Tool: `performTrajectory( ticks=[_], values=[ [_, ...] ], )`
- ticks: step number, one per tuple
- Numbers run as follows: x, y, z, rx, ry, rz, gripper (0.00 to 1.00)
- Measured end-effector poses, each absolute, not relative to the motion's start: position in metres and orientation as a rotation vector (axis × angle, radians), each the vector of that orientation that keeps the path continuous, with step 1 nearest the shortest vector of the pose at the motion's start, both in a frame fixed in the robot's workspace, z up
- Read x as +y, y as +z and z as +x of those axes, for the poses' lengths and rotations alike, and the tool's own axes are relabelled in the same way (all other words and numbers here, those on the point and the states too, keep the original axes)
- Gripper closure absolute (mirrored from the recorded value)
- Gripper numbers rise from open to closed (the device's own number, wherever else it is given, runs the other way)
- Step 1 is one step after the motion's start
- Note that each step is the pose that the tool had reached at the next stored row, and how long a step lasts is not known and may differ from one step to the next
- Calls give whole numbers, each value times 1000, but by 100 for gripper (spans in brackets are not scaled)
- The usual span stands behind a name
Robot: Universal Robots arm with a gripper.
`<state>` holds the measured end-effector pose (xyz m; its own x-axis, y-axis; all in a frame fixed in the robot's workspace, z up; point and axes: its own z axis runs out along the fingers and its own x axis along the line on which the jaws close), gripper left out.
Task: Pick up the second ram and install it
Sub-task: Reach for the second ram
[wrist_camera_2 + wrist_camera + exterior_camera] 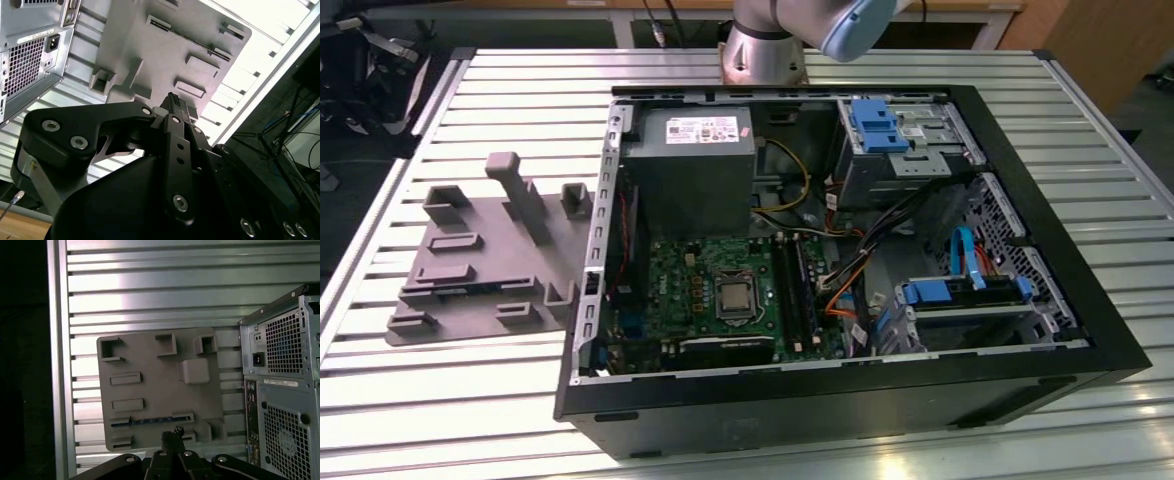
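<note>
Well, a slatted metal table (520,80) carries an open black computer tower (854,400) with a white-labelled power supply (687,180). At the exterior view's left, a grey moulded holder (467,300) cradles the thin dark second ram (150,421); the black gripper (172,432) has its fingers closed, empty.

The desk (454,390) is one of those slatted aluminium tops. Sitting straight on it: a grey moulded parts holder (480,270) towards the exterior view's left, with the open black PC case (854,405) just beside it. The arm's base (761,55) is at the far edge.
</note>
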<state>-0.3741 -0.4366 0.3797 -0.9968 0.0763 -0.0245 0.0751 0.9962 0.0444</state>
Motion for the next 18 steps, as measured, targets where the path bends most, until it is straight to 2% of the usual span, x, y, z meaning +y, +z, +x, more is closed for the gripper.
performTrajectory(
  ticks=[18],
  values=[
    [-440, 373, -379, 3112, 68, 118, 89]
  ],
)
